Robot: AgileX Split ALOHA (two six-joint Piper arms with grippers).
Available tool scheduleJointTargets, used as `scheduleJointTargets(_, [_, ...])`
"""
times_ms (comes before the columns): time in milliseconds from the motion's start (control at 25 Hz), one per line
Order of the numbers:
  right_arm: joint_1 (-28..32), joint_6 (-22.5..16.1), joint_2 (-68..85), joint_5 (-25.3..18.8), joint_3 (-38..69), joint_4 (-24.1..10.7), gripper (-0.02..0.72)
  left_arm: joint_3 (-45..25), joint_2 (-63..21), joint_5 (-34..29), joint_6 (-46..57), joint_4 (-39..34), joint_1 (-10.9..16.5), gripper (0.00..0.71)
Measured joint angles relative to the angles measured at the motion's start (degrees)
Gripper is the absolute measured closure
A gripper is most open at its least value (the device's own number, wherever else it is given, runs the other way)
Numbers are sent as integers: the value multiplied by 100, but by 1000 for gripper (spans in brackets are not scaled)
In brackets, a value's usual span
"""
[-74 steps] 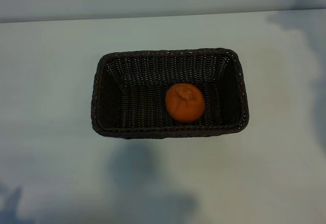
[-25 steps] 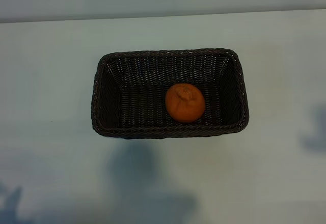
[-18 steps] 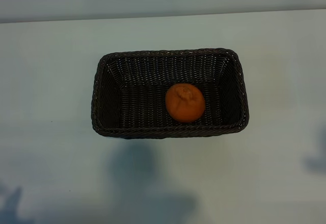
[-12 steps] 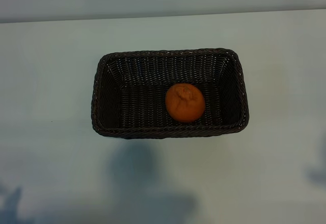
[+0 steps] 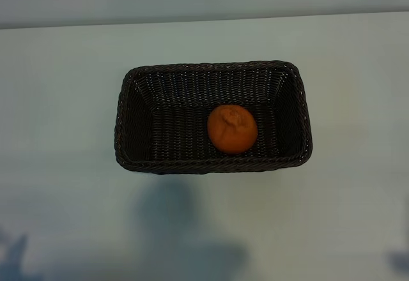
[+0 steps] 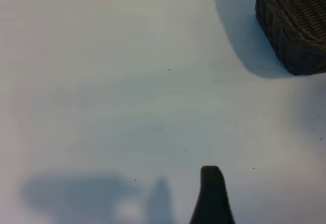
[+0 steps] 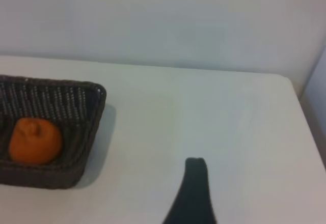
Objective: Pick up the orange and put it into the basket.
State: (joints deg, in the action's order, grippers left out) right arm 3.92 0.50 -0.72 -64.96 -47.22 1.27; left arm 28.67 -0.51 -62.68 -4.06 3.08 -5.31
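Orange (image 5: 231,128): in basket (image 5: 211,164), frame centre. Both tools apart, empty. Risk: returning arm snags rim, tipping it.

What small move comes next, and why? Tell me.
Probably none beyond parking the arms: the orange already lies inside the basket, toward its right end. Neither gripper holds anything, and both sit clear of the basket over the bare table.
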Motion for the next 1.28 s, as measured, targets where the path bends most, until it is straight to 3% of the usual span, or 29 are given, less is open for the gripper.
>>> scheduleJointTargets(600, [0, 41, 120, 227, 1651, 41, 109, 0, 0, 0, 0, 0, 0, 172])
scheduleJointTargets(960, [0, 105, 120, 53, 1762, -292, 109, 0, 0, 0, 5, 0, 0, 172])
scheduleJointTargets(1280, [0, -251, 120, 54, 1762, -333, 109, 0, 0, 0, 5, 0, 0, 172])
